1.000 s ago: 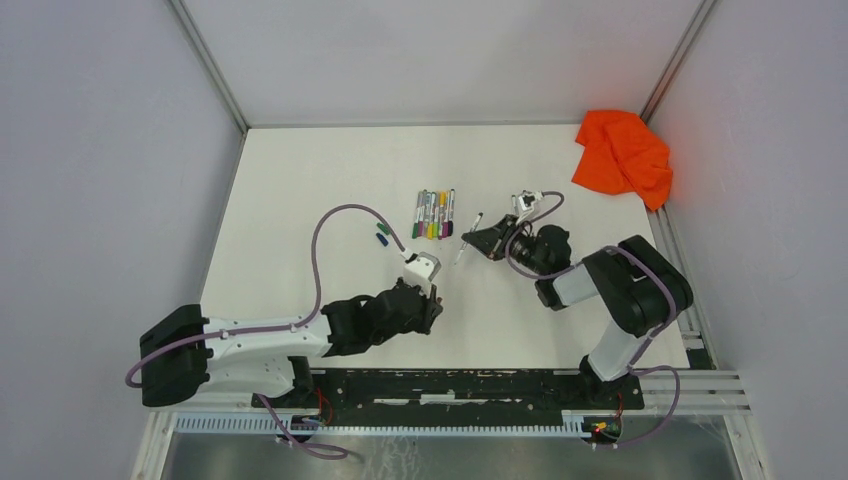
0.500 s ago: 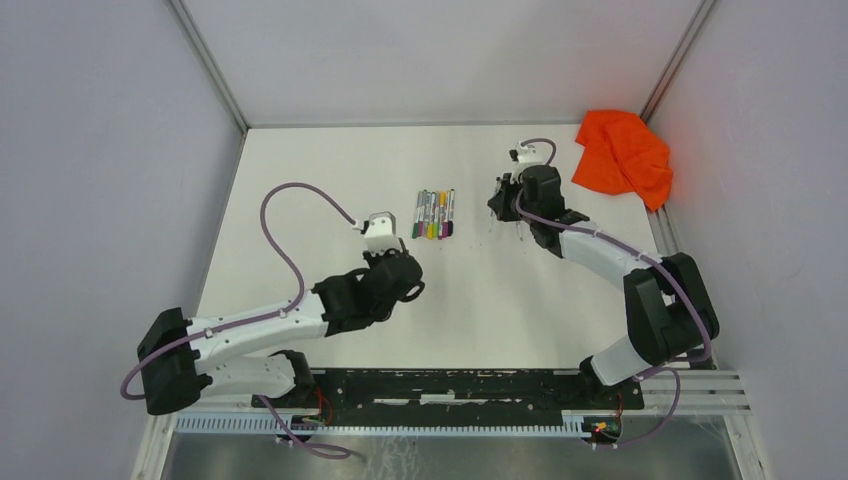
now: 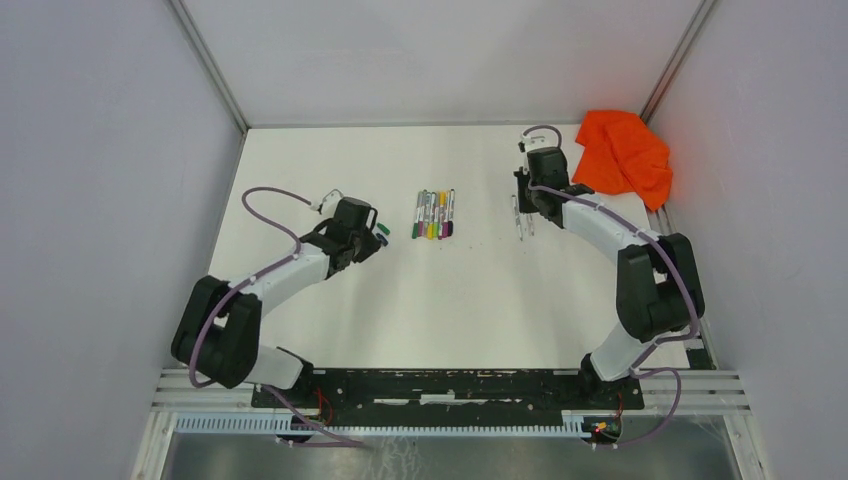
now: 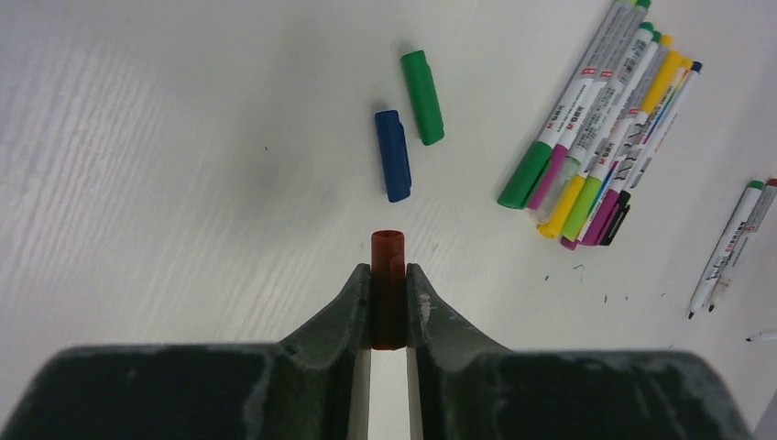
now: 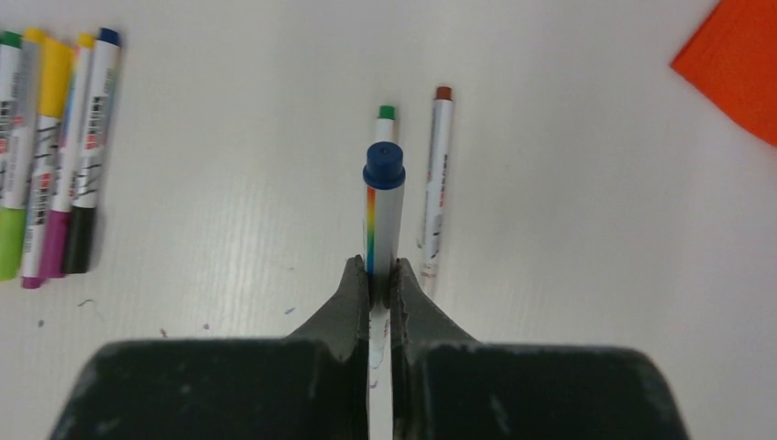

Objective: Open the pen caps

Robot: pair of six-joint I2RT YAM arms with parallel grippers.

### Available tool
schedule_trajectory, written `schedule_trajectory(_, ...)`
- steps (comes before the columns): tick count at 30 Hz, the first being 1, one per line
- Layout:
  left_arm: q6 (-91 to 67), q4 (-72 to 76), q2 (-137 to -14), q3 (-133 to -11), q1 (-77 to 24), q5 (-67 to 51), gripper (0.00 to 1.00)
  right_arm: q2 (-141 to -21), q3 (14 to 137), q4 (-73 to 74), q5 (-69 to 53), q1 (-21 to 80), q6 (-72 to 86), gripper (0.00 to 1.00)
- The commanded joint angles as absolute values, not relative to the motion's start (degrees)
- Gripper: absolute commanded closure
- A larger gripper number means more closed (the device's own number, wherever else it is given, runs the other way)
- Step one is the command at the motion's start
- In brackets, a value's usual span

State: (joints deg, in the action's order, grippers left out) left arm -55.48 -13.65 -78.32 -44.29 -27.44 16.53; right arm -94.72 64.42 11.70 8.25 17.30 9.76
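In the left wrist view my left gripper (image 4: 388, 268) is shut on a dark red pen cap (image 4: 388, 246), low over the table. A blue cap (image 4: 393, 155) and a green cap (image 4: 422, 96) lie loose just ahead of it. Several capped pens (image 4: 600, 128) lie in a row to the right, also in the top view (image 3: 434, 213). My right gripper (image 5: 377, 263) is shut on a white pen with a blue end (image 5: 384, 197). Under and beside it lie a green-ended pen (image 5: 387, 114) and a brown-ended pen (image 5: 437, 174). In the top view the left gripper (image 3: 370, 236) is left of the row and the right gripper (image 3: 521, 196) is right of it.
An orange cloth (image 3: 622, 150) lies bunched at the back right corner, its edge in the right wrist view (image 5: 738, 64). Grey walls and metal rails (image 3: 210, 70) close the table on three sides. Small ink specks (image 5: 183, 325) mark the table.
The left arm has swung from the table's middle to the back left, beside the loose caps. The right arm has carried its pen to the back right, over the two lying pens.
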Motion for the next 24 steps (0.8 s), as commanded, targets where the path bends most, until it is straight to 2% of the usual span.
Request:
schedule_trajectory(1, -60.0, -7.1, -85.2, -44.7, -23.4, 3.4, 0.98, -96.7, 67.4, 15.0, 11.3, 14.9, 6.1, 1.0)
schedule_trajectory(12, -62.7, -3.5, -95.7, -47.3, -20.2, -2.5, 0.98, -101.6, 68.4, 15.0, 10.0, 10.3, 5.2, 1.0)
schedule_trajectory(24, -62.9, -8.3, -90.6, -44.9, -18.6, 2.0, 0.97, -104.8, 69.6, 14.6, 9.0, 8.8, 5.2, 1.0)
